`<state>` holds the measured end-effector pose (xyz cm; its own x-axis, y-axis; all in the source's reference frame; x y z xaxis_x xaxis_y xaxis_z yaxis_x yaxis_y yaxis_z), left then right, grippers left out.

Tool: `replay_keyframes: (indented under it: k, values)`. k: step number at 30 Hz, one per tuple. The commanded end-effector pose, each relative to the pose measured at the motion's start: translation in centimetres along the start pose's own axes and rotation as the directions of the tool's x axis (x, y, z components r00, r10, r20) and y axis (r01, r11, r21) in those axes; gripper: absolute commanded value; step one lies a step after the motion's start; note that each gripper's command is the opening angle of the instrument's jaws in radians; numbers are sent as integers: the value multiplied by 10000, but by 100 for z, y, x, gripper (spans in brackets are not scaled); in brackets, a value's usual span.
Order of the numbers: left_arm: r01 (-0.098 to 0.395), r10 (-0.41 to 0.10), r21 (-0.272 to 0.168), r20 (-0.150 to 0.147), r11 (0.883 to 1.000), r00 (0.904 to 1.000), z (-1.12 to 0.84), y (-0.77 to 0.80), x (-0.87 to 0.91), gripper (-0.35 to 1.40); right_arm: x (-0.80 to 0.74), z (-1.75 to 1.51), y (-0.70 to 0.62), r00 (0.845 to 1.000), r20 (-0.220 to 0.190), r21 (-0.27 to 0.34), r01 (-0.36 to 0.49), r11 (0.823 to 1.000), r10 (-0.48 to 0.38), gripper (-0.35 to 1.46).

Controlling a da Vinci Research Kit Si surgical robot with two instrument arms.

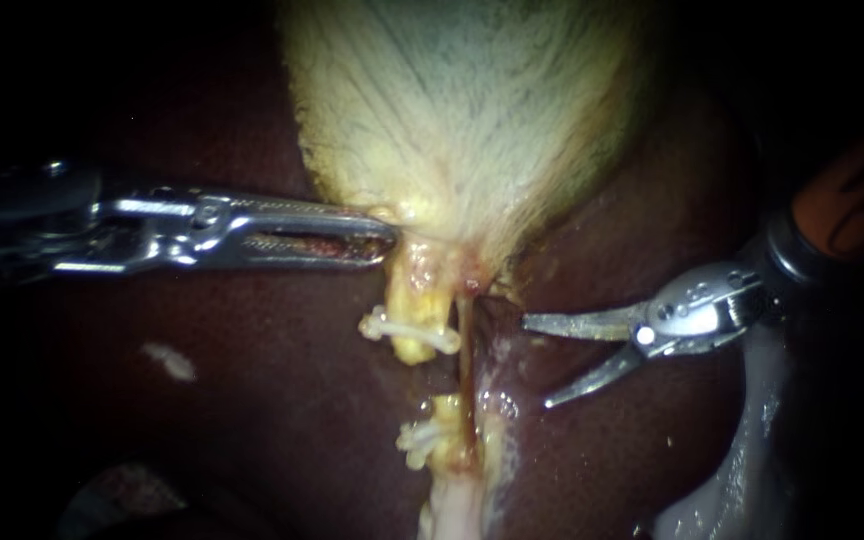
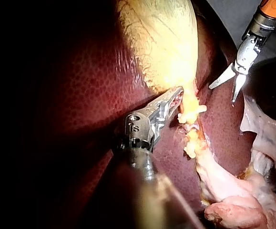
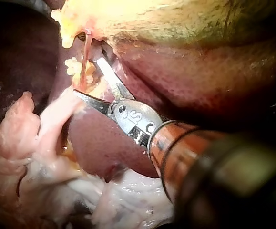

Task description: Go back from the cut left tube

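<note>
Right instrument (image 3: 87, 76), whose shaft fills the foreground of its own wrist view, is seen with blades released and empty; the cut left tube (image 1: 414, 300) lies near their tips, parted into 2 yellow stumps, the upper bearing 1 white clip (image 1: 382, 325), the lower 2; a thin red tube (image 1: 465, 360) runs uncut just beside the stumps; above, the gallbladder (image 1: 462, 110) is held at its lower edge by the left instrument (image 1: 382, 238), jaws clenched on it; the liver (image 1: 252, 400) lies all around. The retreat is judged to be in hand, no contact with the stumps being shown; the next move calls for the blades to be drawn back along the shaft, clear of the red tube and clips. Only the endoscope view shows the gap between the 2 stumps plainly; the left instrument is absent from the right wrist view.
</note>
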<state>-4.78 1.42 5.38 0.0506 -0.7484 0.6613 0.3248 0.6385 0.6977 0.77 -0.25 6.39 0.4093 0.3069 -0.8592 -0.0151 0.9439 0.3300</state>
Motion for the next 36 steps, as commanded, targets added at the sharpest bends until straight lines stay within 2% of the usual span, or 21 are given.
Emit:
replay_keyframes:
  k: [1,9,14,20,25,36]
  values:
    - [3,-3,-11,-1,10000,10000,0,0,-1,-35,0,-3,1,10000,18,-16,-24,10000,24,143]
    - [0,0,-27,3,10000,10000,2,-1,0,-35,-1,-14,4,10000,-17,35,-46,10000,46,143]
    - [-39,39,-80,17,10000,10000,11,-2,6,-35,-1,-14,4,10000,-17,33,-44,10000,44,143]
    - [-171,171,-2,12,9999,9999,28,-6,26,-35,-2,-14,4,10000,-19,37,-38,10000,38,143]
    - [-258,260,101,-209,9996,9994,44,-12,49,-35,-3,-15,4,10000,-20,44,-35,10000,35,143]
    - [-251,254,141,-215,9996,9994,45,-12,48,-35,-2,-16,5,10000,-17,38,-44,10000,44,143]
